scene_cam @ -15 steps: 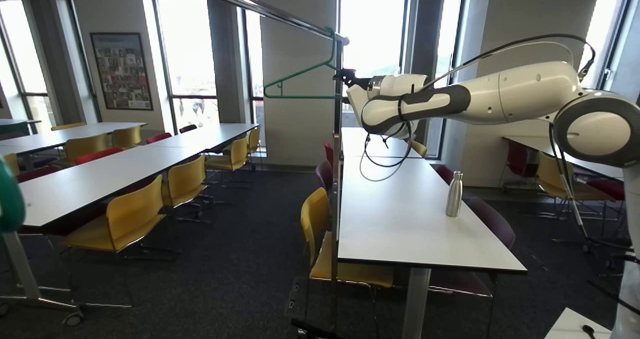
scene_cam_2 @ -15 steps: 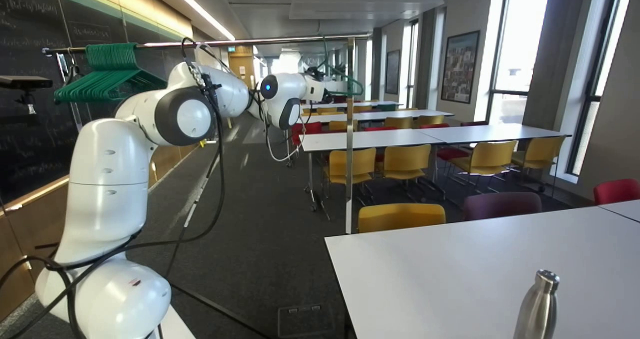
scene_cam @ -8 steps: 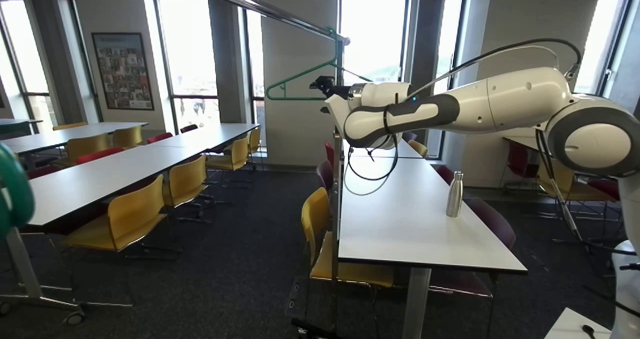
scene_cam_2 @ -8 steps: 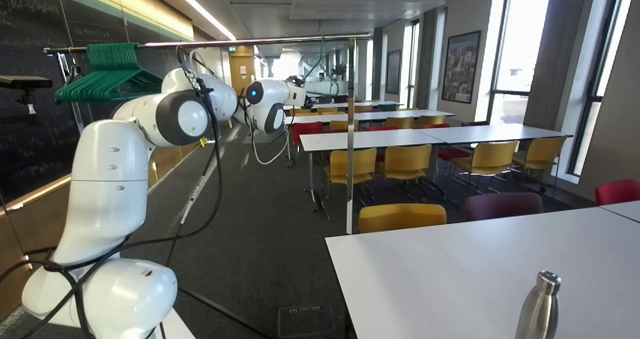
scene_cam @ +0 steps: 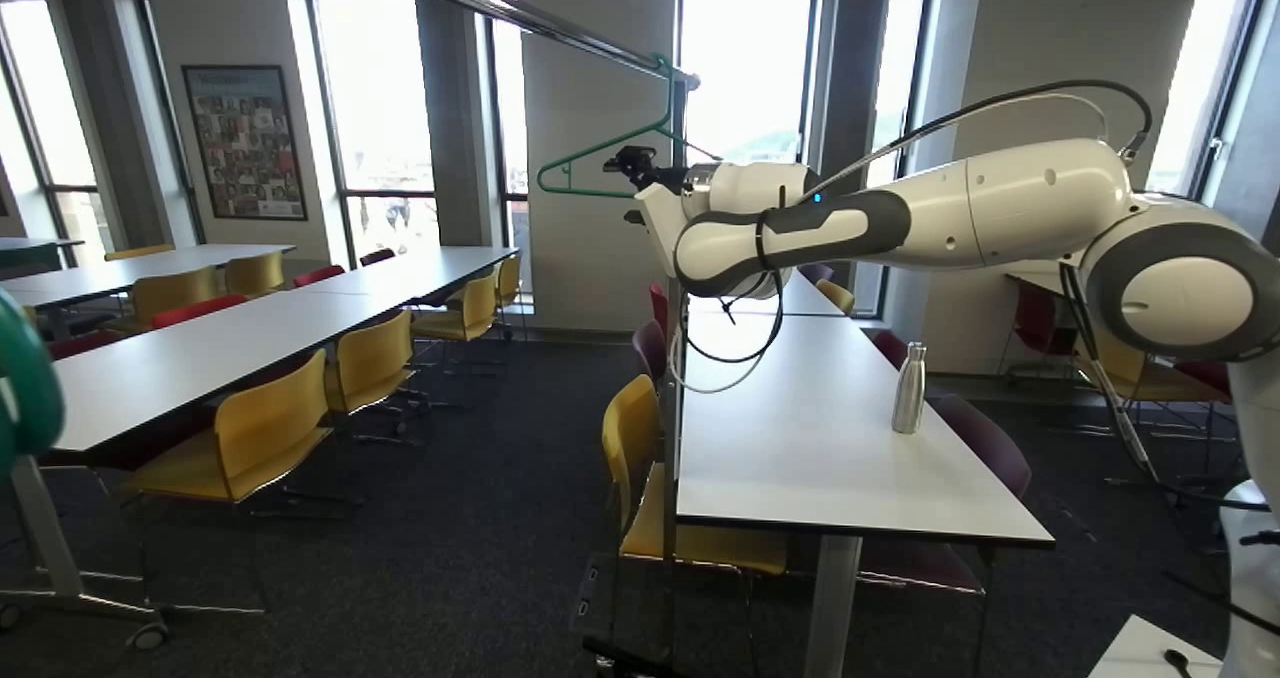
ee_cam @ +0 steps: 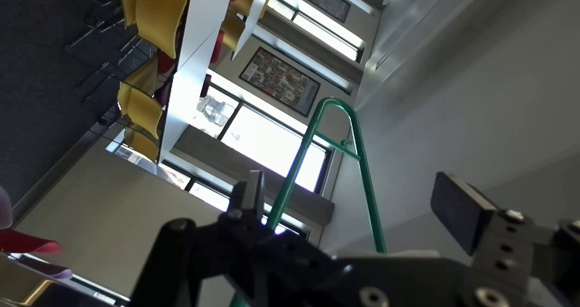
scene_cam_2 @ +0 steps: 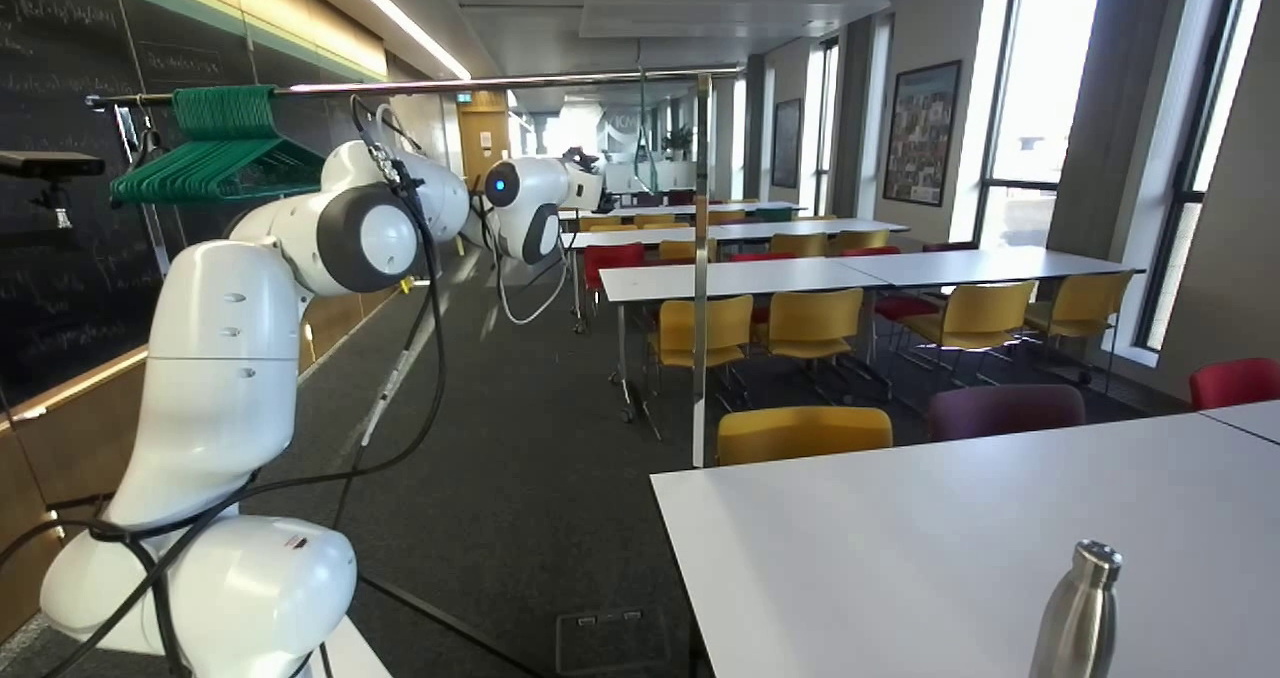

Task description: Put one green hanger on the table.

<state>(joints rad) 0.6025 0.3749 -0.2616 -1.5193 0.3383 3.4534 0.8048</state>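
The gripper [ee_cam: 349, 198] stood below the metal rail [scene_cam_2: 520, 82], its jaws spread wide, w/ nothing in their grip. The green hanger [scene_cam: 588, 193] hung by its hook from the rail, nr one end; in the wrist view, part of its frame showed btwn the jaws, tho in an exterior view a gap separated it from the gripper. More green hangers [scene_cam_2: 222, 118] were bunched nr the rail's opp. end. Lower than the rail stood the table [scene_cam: 790, 458], w/ a steel bottle [scene_cam: 909, 390] upright on its white top & a yellow chair [scene_cam: 630, 438] alongside. Other white tables [scene_cam_2: 790, 274], lined w/ chairs [scene_cam_2: 970, 313], stood well beyond the rail, as did a framed poster [scene_cam: 245, 143]. The white arm [scene_cam_2: 215, 378] was bent below the rail.
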